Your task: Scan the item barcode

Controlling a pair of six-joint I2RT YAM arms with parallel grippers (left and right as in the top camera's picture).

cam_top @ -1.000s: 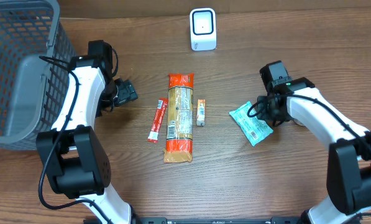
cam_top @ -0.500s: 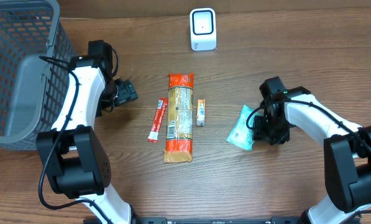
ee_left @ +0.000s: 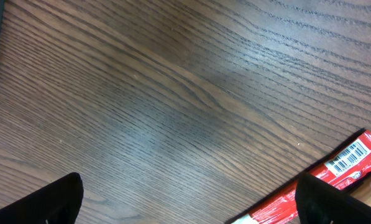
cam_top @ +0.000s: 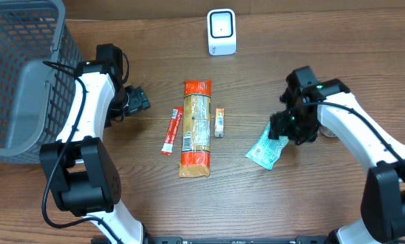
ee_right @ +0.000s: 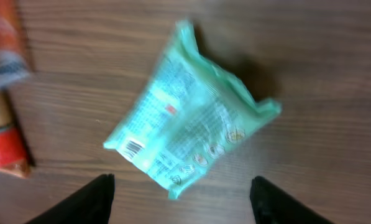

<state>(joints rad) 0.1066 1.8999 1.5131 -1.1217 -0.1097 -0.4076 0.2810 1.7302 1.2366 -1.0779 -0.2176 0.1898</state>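
Note:
A green snack packet [cam_top: 264,150] lies loose on the wooden table, right of centre. In the right wrist view the green packet [ee_right: 185,118] shows a small barcode [ee_right: 133,147] near its lower left corner. My right gripper [cam_top: 288,129] hovers just above and right of it, open, its fingers [ee_right: 92,199] apart from the packet and nothing between them. The white scanner [cam_top: 221,32] stands at the back centre. My left gripper [cam_top: 138,100] is open over bare wood at the left, with the end of a red stick packet [ee_left: 334,174] beside its right finger.
A long orange package [cam_top: 196,129], the red stick packet [cam_top: 171,131] and a small orange bar [cam_top: 219,122] lie in the middle of the table. A grey mesh basket [cam_top: 19,74] fills the far left.
My right gripper has opened and let go of the green packet, which now lies a little lower and further left. The left arm has not moved.

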